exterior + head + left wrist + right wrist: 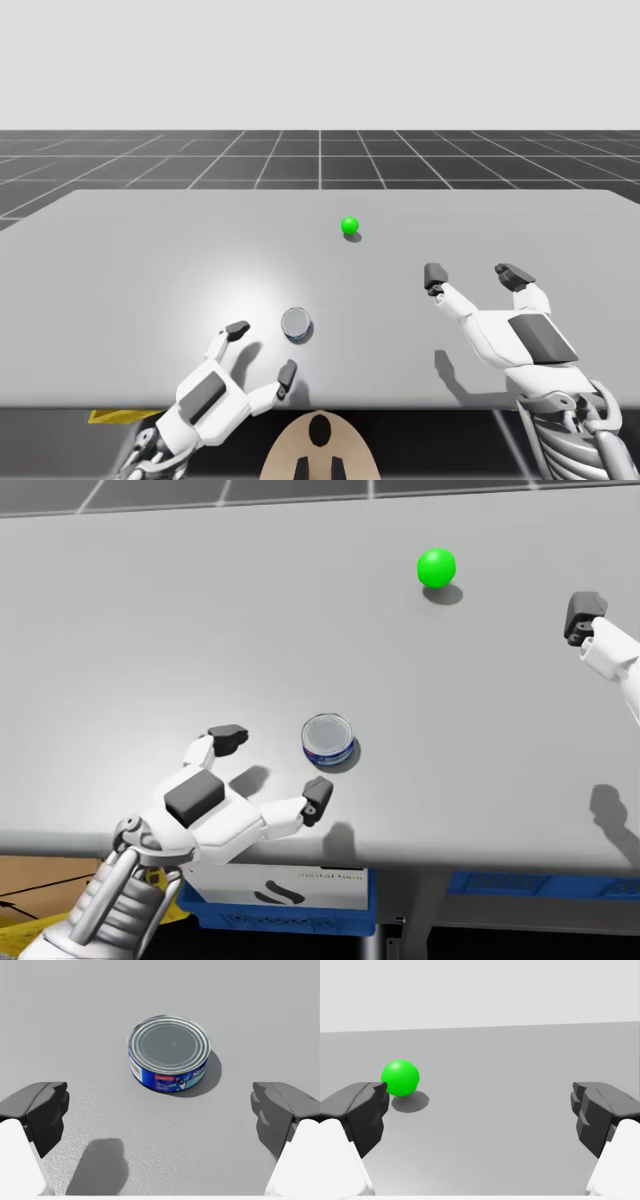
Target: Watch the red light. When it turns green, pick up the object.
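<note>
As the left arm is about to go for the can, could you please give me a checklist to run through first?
1. Light is green: ok.
2. Left gripper is open: ok.
3. Can stands upright, ahead of the left gripper and roughly in line with its gap: ok.
4. Left gripper is around the can: not ok; the can lies ahead of it, untouched.
5. Right gripper is open and well apart from the can: ok.

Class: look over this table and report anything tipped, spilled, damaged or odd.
Nothing stands out. The can stands upright and undented ahead of my open left gripper; the green light sits apart on the table.
</note>
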`<state>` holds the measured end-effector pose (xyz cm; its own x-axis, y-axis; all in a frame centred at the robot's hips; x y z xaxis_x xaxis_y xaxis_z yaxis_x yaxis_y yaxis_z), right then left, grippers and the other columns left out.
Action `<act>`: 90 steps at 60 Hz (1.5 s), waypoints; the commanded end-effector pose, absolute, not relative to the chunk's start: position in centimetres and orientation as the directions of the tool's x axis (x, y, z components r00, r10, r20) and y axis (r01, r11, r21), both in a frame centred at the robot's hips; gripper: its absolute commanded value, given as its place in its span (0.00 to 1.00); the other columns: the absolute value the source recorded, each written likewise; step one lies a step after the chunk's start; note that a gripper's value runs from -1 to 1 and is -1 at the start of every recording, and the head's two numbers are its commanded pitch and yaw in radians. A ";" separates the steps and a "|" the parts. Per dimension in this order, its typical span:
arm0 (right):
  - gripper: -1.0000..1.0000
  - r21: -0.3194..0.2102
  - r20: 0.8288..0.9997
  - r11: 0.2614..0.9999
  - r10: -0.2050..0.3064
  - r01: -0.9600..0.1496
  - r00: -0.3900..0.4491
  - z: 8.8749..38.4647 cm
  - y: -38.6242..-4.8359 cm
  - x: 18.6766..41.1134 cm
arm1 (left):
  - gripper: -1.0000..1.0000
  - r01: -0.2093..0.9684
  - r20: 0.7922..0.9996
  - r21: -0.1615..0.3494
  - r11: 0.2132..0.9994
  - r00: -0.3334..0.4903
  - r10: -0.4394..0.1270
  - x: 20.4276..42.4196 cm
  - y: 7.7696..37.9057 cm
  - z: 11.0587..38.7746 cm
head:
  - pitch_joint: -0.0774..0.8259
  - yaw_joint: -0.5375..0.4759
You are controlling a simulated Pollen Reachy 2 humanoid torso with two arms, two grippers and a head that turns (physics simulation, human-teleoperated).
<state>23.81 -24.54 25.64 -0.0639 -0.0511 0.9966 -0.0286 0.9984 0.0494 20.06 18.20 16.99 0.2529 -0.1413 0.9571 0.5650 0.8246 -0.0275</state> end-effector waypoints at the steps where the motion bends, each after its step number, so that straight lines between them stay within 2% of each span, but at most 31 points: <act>1: 0.00 0.064 0.996 0.998 -0.065 -0.028 -0.063 25.6 -24.4 23.8 | 0.00 0.580 0.953 -0.028 0.814 0.260 -0.153 21.3 15.0 15.7 | 0.90 0.64; 7: 0.00 0.065 0.996 0.997 -0.066 -0.030 -0.064 25.6 -24.4 23.7 | 0.00 0.583 0.950 -0.008 0.812 0.258 -0.176 22.3 13.6 15.4 | 0.90 0.63; 32: 0.00 0.074 0.995 0.997 -0.077 -0.039 -0.065 25.7 -24.5 23.7 | 0.00 0.564 0.937 -0.015 0.826 0.297 -0.186 25.5 10.5 14.6 | 0.90 0.62; 38: 0.00 0.075 0.995 0.996 -0.078 -0.041 -0.066 25.7 -24.5 23.6 | 0.00 0.558 0.933 -0.028 0.829 0.312 -0.178 25.9 10.2 14.3 | 0.90 0.61; 48: 0.00 0.075 0.995 0.996 -0.078 -0.043 -0.068 25.7 -24.5 23.6 | 0.00 0.558 0.916 -0.066 0.827 0.363 -0.172 25.9 10.5 13.5 | 0.90 0.61; 49: 0.00 0.075 0.995 0.996 -0.078 -0.043 -0.067 25.7 -24.5 23.6 | 0.02 0.554 0.914 -0.072 0.829 0.369 -0.167 25.9 10.6 13.4 | 0.90 0.61; 50: 0.00 0.075 0.995 0.996 -0.078 -0.043 -0.067 25.7 -24.5 23.6 | 0.20 0.551 0.912 -0.080 0.830 0.377 -0.162 25.9 10.6 13.4 | 0.90 0.62; 51: 0.00 0.075 0.995 0.996 -0.078 -0.042 -0.067 25.7 -24.5 23.6 | 0.30 0.551 0.911 -0.086 0.830 0.381 -0.158 25.9 10.7 13.4 | 0.90 0.62; 52: 0.00 0.075 0.995 0.996 -0.078 -0.042 -0.067 25.7 -24.5 23.6 | 0.59 0.553 0.909 -0.093 0.828 0.386 -0.156 25.9 10.7 13.4 | 0.90 0.62; 53: 0.00 0.075 0.995 0.996 -0.078 -0.043 -0.068 25.8 -24.5 23.6 | 0.95 0.554 0.909 -0.093 0.827 0.385 -0.156 25.9 10.7 13.4 | 0.90 0.62; 59: 0.00 0.075 0.995 0.996 -0.078 -0.043 -0.068 25.7 -24.5 23.5 | 1.00 0.562 0.910 -0.097 0.821 0.384 -0.156 25.7 10.8 13.5 | 0.89 0.62; 65: 0.00 0.074 0.995 0.996 -0.077 -0.042 -0.068 25.7 -24.4 23.5 | 1.00 0.569 0.911 -0.096 0.817 0.381 -0.158 25.5 10.8 13.5 | 0.86 0.62; 72: 0.00 0.079 0.994 0.996 -0.082 -0.044 -0.066 25.7 -24.4 23.5 | 0.98 0.567 0.913 -0.094 0.819 0.378 -0.156 25.5 10.8 13.4 | 0.77 0.63; 77: 0.00 0.084 0.994 0.996 -0.086 -0.042 -0.066 25.8 -24.4 23.5 | 0.97 0.565 0.912 -0.094 0.820 0.380 -0.158 25.5 10.8 13.3 | 0.64 0.64; 84: 0.00 0.085 0.994 0.996 -0.087 -0.036 -0.060 25.8 -24.4 23.6 | 0.97 0.567 0.912 -0.090 0.819 0.377 -0.161 25.4 10.8 13.3 | 0.54 0.63; 89: 0.00 0.109 0.993 0.993 -0.110 -0.044 -0.032 25.8 -24.4 23.7 | 0.98 0.565 0.918 -0.089 0.820 0.366 -0.152 25.5 10.9 14.0 | 0.50 0.63; 90: 0.00 0.142 0.989 0.990 -0.142 -0.028 -0.029 25.8 -24.3 23.8 | 0.99 0.564 0.922 -0.090 0.821 0.359 -0.145 25.5 11.0 14.5 | 0.50 0.63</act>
<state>23.67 -24.61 25.91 -0.0528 -0.0835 0.9951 -0.0398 0.9959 0.0815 26.17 12.22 14.47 0.3267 -0.1914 0.9256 0.5608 0.8275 -0.0268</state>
